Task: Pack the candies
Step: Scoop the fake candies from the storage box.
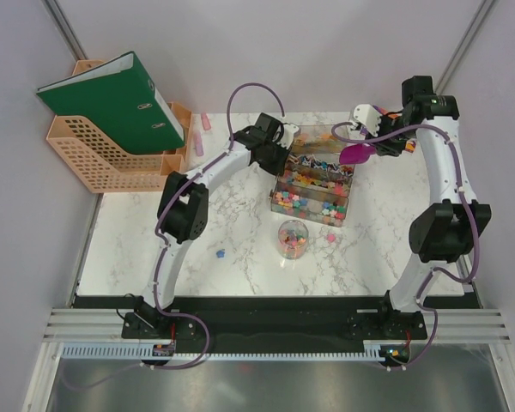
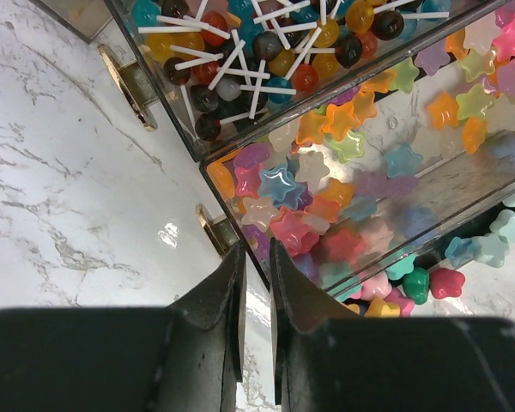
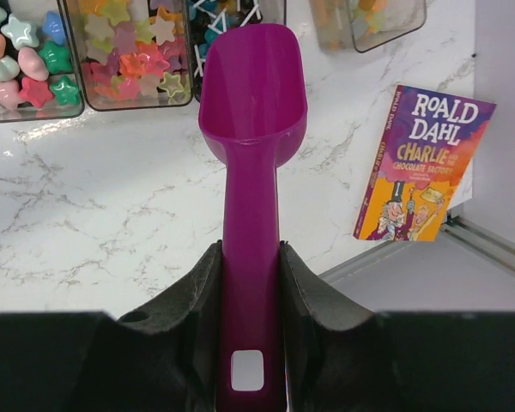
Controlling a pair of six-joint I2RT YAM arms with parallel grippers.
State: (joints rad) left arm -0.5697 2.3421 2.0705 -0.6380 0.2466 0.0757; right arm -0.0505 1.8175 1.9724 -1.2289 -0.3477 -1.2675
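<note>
Left gripper: jaws nearly together, thin gap, tips at gold handle of clear tray; pinching it or not, can't tell. Right gripper: clamped on purple scoop handle. Candies: mostly in tray, some in jar.

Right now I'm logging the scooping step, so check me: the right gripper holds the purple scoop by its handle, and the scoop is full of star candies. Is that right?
Not quite. The purple scoop is empty; the right wrist view looks straight into its bare bowl. The rest holds: the right gripper holds the scoop by its handle.
</note>
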